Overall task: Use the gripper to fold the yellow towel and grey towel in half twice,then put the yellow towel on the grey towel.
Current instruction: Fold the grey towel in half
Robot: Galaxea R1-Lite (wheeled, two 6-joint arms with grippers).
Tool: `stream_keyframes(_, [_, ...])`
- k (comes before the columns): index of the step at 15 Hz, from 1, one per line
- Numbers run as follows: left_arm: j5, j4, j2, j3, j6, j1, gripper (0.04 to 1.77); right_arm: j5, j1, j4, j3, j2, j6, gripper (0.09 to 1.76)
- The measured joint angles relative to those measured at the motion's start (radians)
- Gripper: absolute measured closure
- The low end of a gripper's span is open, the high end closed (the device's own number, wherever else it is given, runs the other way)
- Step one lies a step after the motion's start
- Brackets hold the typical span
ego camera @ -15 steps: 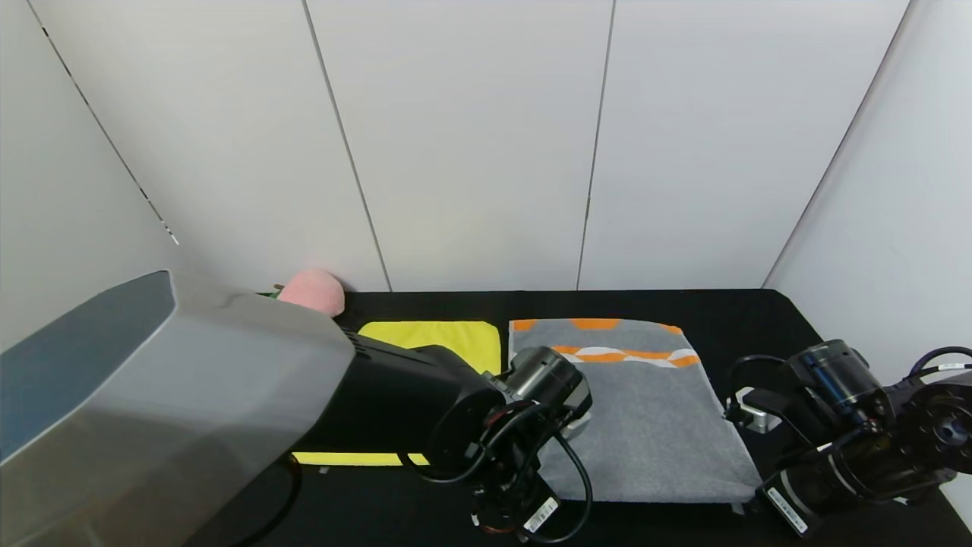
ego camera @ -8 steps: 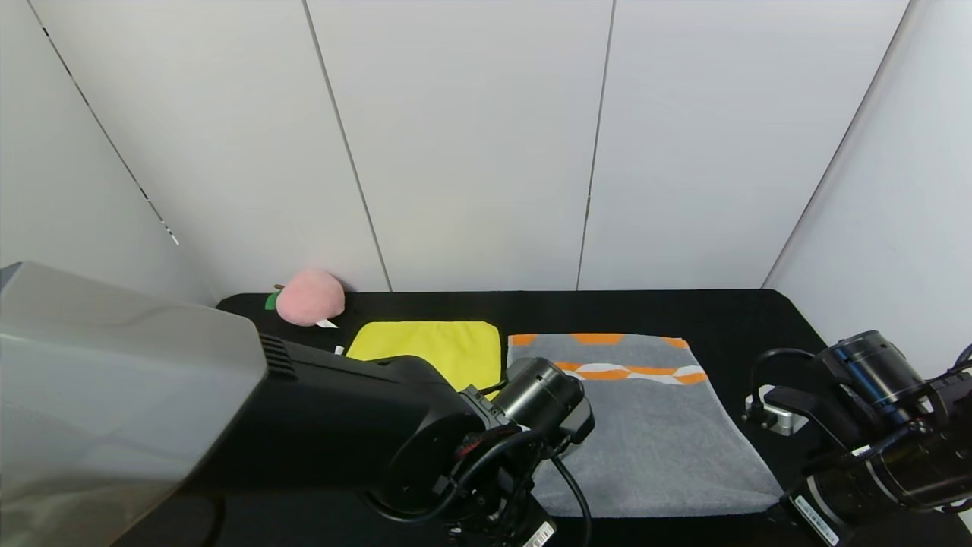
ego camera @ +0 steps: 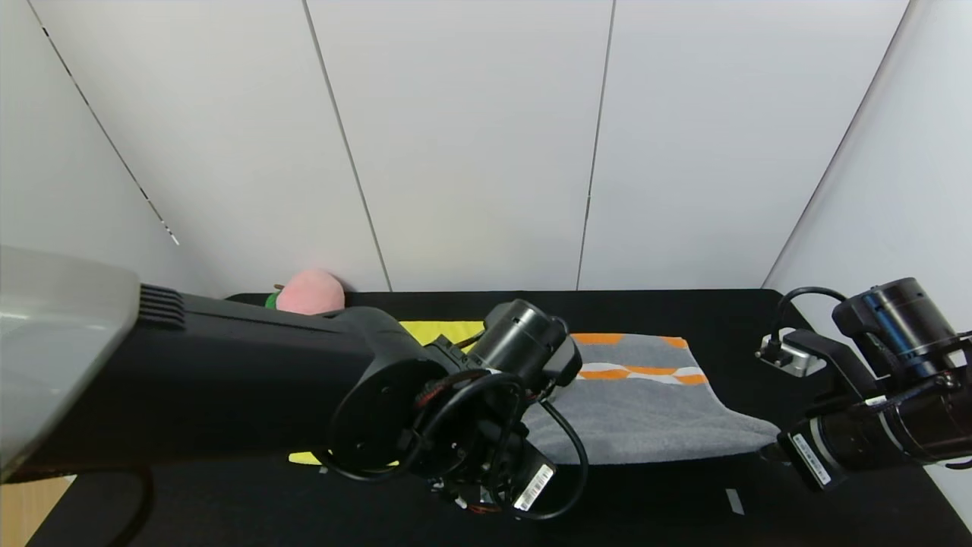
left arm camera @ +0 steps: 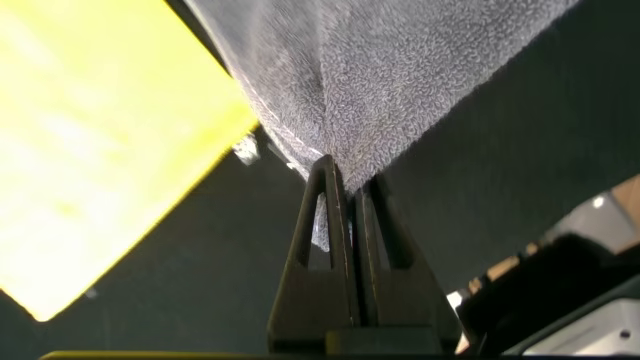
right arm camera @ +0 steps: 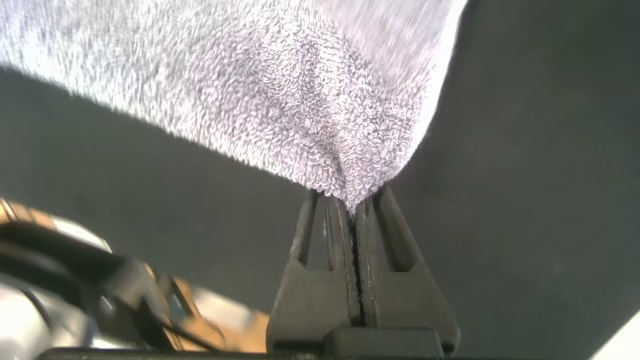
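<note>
Colour rundown: the grey towel (ego camera: pixel 645 414) is a mid-grey terry with an orange-and-white wavy band along its far end, and up close in the wrist views the loops look speckled pale grey. The yellow towel (left arm camera: pixel 95 150) is plain bright yellow, no pattern. Table (ego camera: pixel 721 311) is flat black. Far left there's a pink plush peach (ego camera: pixel 310 292) with a bit of green leaf. Walls (ego camera: pixel 471 137) are off-white panels with thin dark seams. Both arms are black, the left one with a grey upper shell.
</note>
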Motion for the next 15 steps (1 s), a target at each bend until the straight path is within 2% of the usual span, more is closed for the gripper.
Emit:
stream_keyframes(3, [0.0,-0.001,-0.009,-0.067,-0.009,0.034,1.69,-0.002,0.0,-0.013,-0.064,0.013,0.028,1.72])
stream_keyframes(7, [-0.002,0.007,0.012,-0.175,-0.02,0.078,1.69,-0.006,0.0,-0.107,-0.14,0.07,0.099,1.72])
stream_keyframes(10, [-0.003,0.005,0.069,-0.261,-0.021,0.119,1.69,-0.009,-0.014,-0.155,-0.197,0.135,0.114,1.72])
stream_keyframes(15, [-0.006,-0.001,0.19,-0.393,-0.02,0.167,1.69,-0.025,-0.033,-0.165,-0.309,0.244,0.133,1.72])
